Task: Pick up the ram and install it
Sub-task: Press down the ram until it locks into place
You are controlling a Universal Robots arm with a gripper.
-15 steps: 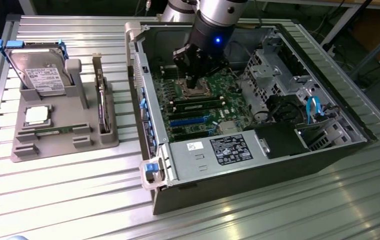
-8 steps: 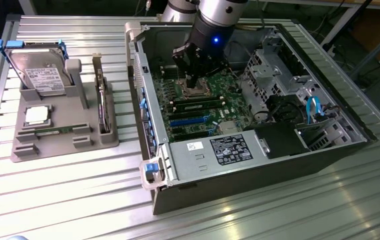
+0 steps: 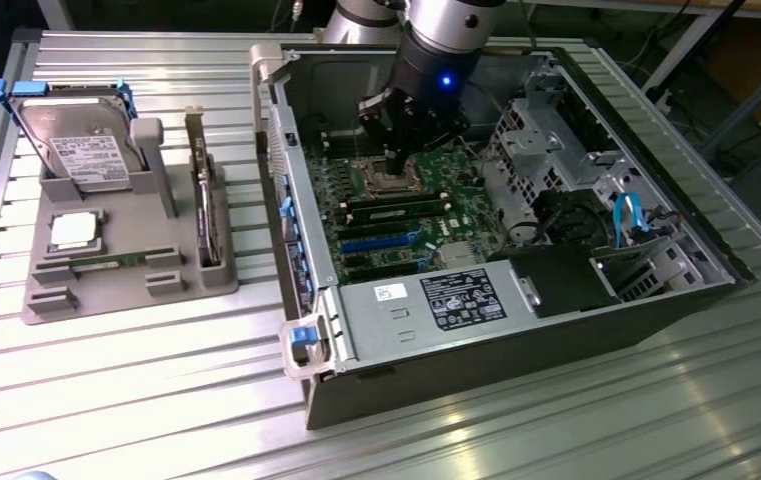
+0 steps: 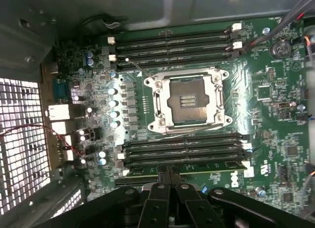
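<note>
On ribbed metal table (image 3: 113, 400), open computer case (image 3: 700, 240)

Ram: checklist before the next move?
1. Ram lined up along a slot beside the processor socket: ok.
2. Gripper shut, tips at the ram's middle: ok.
3. Ram pressed fully home: cannot tell.
4. End latch closed on the ram: cannot tell.
5. Neighbouring slots free of sticks: ok.

Robot arm (image 3: 440, 45) inside open computer case (image 3: 514, 330)
</note>
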